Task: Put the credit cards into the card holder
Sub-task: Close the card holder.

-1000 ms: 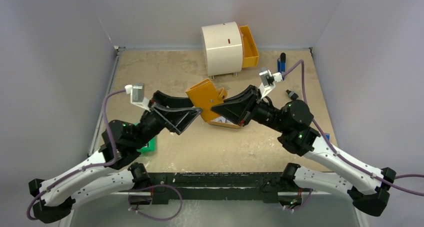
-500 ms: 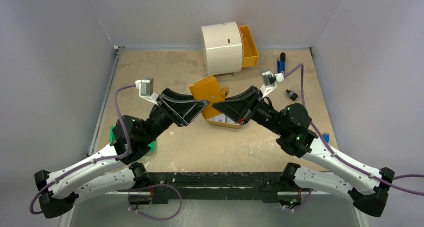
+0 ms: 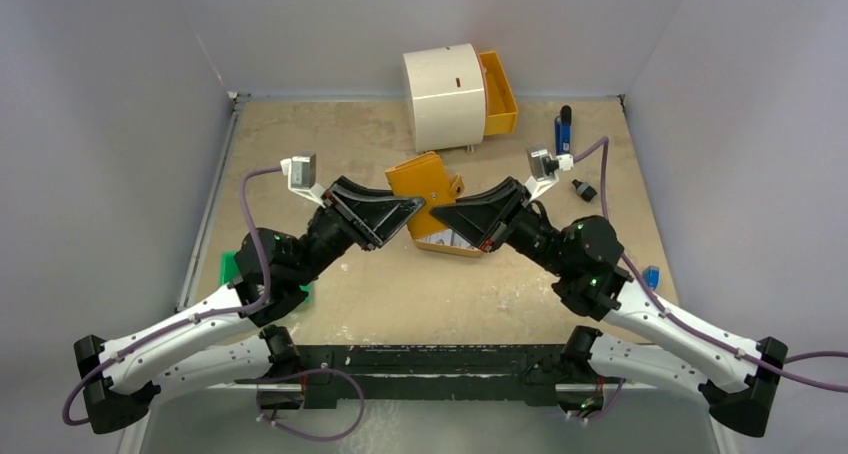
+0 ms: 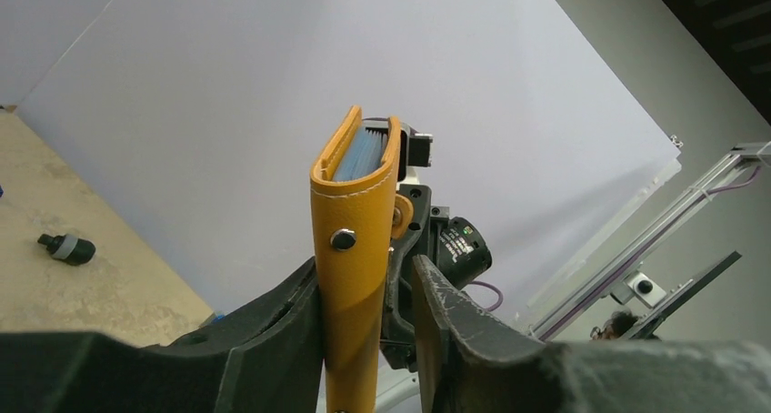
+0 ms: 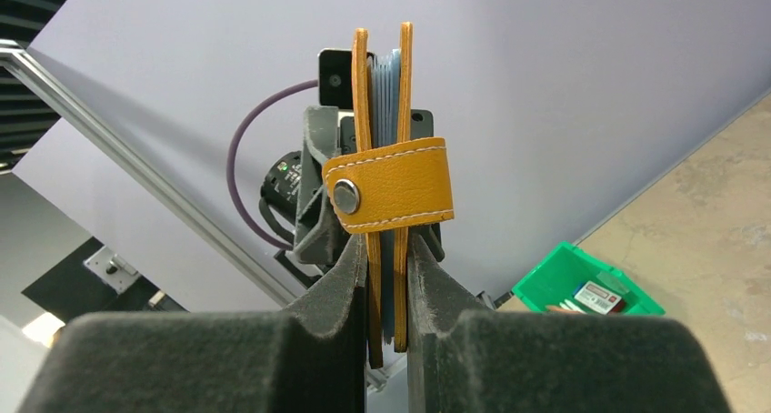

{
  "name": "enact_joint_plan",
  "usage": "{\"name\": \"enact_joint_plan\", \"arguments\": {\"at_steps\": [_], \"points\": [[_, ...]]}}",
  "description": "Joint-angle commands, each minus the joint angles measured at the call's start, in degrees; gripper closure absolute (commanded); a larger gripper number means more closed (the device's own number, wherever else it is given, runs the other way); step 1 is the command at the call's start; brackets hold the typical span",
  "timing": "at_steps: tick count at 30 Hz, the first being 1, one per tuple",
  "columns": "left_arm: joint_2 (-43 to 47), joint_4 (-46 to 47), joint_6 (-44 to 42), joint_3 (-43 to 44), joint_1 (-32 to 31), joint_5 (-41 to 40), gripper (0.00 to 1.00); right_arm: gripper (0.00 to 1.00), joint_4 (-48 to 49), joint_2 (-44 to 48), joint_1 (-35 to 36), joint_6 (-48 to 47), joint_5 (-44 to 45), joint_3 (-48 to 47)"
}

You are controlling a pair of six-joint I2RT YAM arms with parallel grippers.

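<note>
The orange card holder (image 3: 425, 179) hangs above the table's middle, snapped shut by its strap (image 5: 391, 186). My right gripper (image 3: 441, 212) is shut on its open edge (image 5: 386, 249). Blue-white credit cards (image 5: 389, 76) sit between its leaves and also show at its top in the left wrist view (image 4: 364, 154). My left gripper (image 3: 412, 212) straddles the holder's spine (image 4: 355, 249). One finger (image 4: 291, 313) touches it and the other finger (image 4: 445, 313) stands a little apart. A pale printed card (image 3: 447, 240) seems to lie on the table under the holder.
A white round drawer unit (image 3: 445, 96) with an orange drawer (image 3: 500, 92) pulled out stands at the back. A blue item (image 3: 563, 129) and a small black piece (image 3: 583, 189) lie at the back right. A green bin (image 3: 296, 294) sits under the left arm.
My left gripper has swung right and back onto the holder, and its jaws have narrowed round it. The right gripper has kept its grip and shifted slightly back.
</note>
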State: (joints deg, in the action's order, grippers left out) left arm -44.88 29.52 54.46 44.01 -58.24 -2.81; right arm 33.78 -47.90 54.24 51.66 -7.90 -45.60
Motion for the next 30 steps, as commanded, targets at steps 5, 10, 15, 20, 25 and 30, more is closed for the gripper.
{"name": "enact_joint_plan", "arguments": {"at_steps": [5, 10, 15, 20, 25, 30], "points": [[0.68, 2.96, 0.85, -0.08, -0.03, 1.24, 0.81, 1.00, 5.75, 1.19, -0.27, 1.06, 2.43, 0.13], [1.56, 0.38, -0.47, 0.58, -0.09, -0.44, 1.00, 0.80, 0.89, 0.58, -0.32, -1.71, -1.17, -2.40], [5.75, -12.50, -3.58, 3.37, -0.03, -10.39, 1.00, 0.40, -20.70, 5.57, -0.27, -11.91, 0.62, -8.97], [4.15, -34.45, -5.33, 11.79, -0.03, -19.39, 1.00, 0.41, -41.14, 8.10, -0.27, -19.21, 8.18, -16.07], [1.78, -42.04, -4.32, 13.46, -0.03, -21.86, 1.00, 0.47, -52.39, 1.63, -0.27, -20.73, 14.11, -23.49], [0.50, -43.82, -4.98, 14.07, -0.03, -21.92, 1.00, 0.48, -50.36, -5.78, -0.30, -18.48, 14.47, -25.15]]}}
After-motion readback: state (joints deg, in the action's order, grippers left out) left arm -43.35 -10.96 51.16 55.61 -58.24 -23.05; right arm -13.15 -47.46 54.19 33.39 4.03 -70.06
